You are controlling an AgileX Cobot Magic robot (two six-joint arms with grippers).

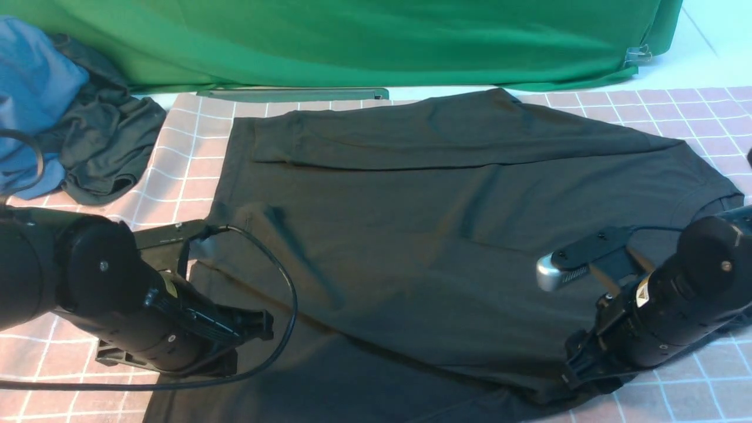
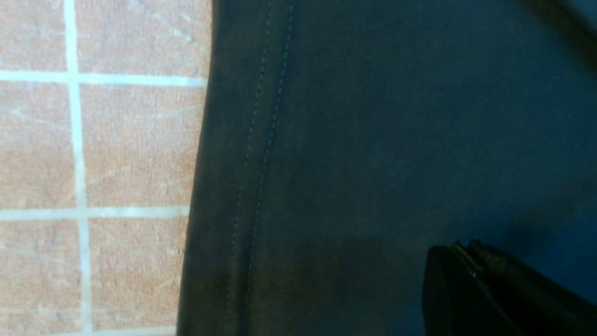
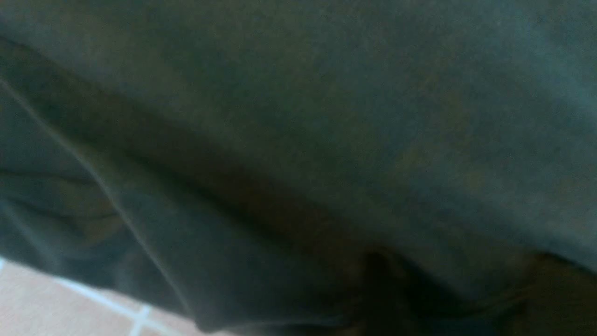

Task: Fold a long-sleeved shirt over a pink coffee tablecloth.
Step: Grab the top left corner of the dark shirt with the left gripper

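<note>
The long-sleeved shirt (image 1: 411,235) is black and lies spread flat on the pink coffee tablecloth (image 1: 693,117), one sleeve folded across its far part. My left gripper (image 1: 264,326) rests low on the shirt's near left side. In the left wrist view it (image 2: 464,247) is shut, tips together just inside the stitched hem (image 2: 261,154); no cloth shows between them. My right gripper (image 1: 573,367) sits at the shirt's near right edge. In the right wrist view its two dark fingers (image 3: 387,284) stand apart, open, with shirt cloth (image 3: 326,116) lying between and beyond them.
A blue garment (image 1: 29,88) and a smaller dark grey garment (image 1: 106,147) are heaped at the far left. A green cloth (image 1: 382,35) hangs along the back, a grey bar (image 1: 294,94) at its foot. A black cable (image 1: 291,305) loops over the shirt beside my left arm.
</note>
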